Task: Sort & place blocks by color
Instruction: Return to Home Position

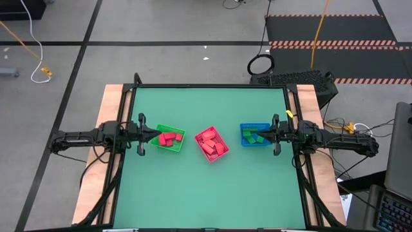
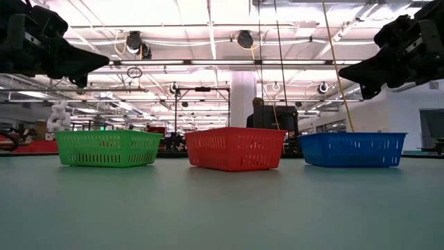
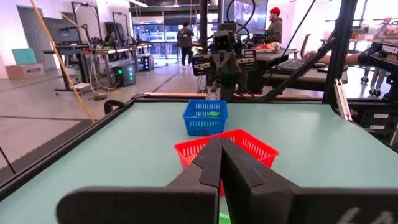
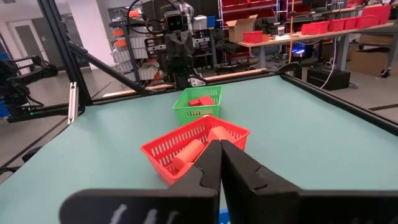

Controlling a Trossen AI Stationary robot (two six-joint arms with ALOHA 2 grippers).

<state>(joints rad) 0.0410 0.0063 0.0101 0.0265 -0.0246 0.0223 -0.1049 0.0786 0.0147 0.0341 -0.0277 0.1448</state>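
Green desk [image 1: 212, 193] carried three baskets in a row: red blocks [image 1: 169, 138] lay in the green basket [image 2: 107, 148], salmon-pink blocks [image 1: 211, 145] in the red basket [image 2: 234, 148], dark green blocks [image 1: 255, 137] in the blue basket [image 2: 352, 149]. Over the green basket's outer edge hung the left claw [image 1: 156, 135], above the blue basket the right claw [image 1: 259, 133]; both were pinched together, holding nothing.

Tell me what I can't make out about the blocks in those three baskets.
Low view: the mesh walls of the green basket, red basket and blue basket hide every block.
High view: the blocks are too small to count; the right gripper covers part of the blue basket.
Left wrist view: the shut left gripper hides nearly all of the green basket.
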